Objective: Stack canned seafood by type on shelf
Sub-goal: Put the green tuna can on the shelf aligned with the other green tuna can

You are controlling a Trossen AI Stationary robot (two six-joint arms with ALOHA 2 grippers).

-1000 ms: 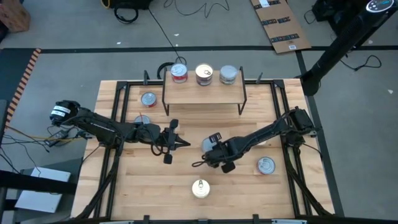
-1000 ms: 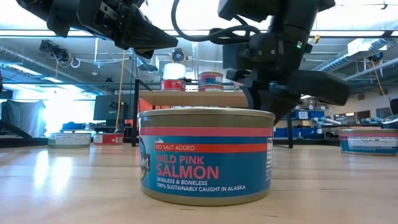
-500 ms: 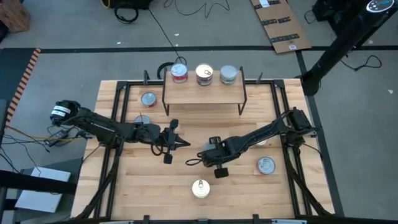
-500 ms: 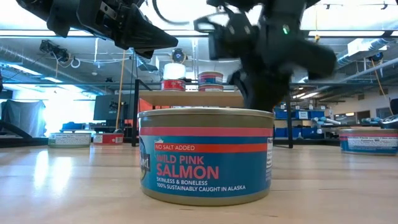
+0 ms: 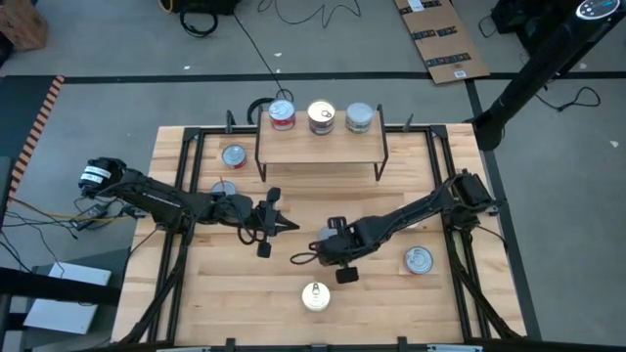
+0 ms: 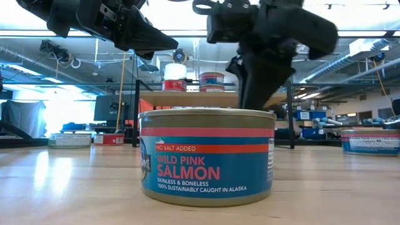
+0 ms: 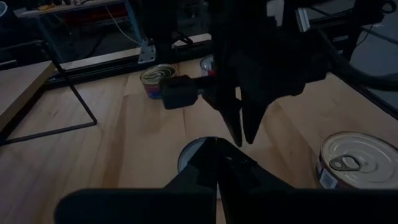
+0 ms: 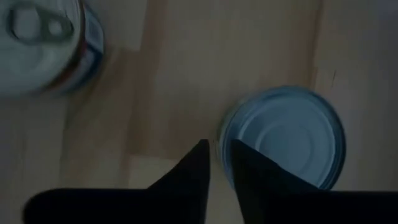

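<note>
Two grippers hang over the middle of the desk [image 5: 391,293]. The right gripper [image 8: 219,163] points down, fingers parted by a thin gap, holding nothing, its tips just beside a plain-topped can [image 8: 283,140]. The left gripper [image 5: 286,226] hovers pressed together. Stacked cans [image 5: 320,117] stand on the shelf [image 5: 318,149]; a pink salmon can [image 6: 207,156] sits at the front.

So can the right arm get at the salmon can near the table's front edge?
Probably yes: the right gripper hangs just behind the salmon can, bare wood between, left gripper well aside.
</note>
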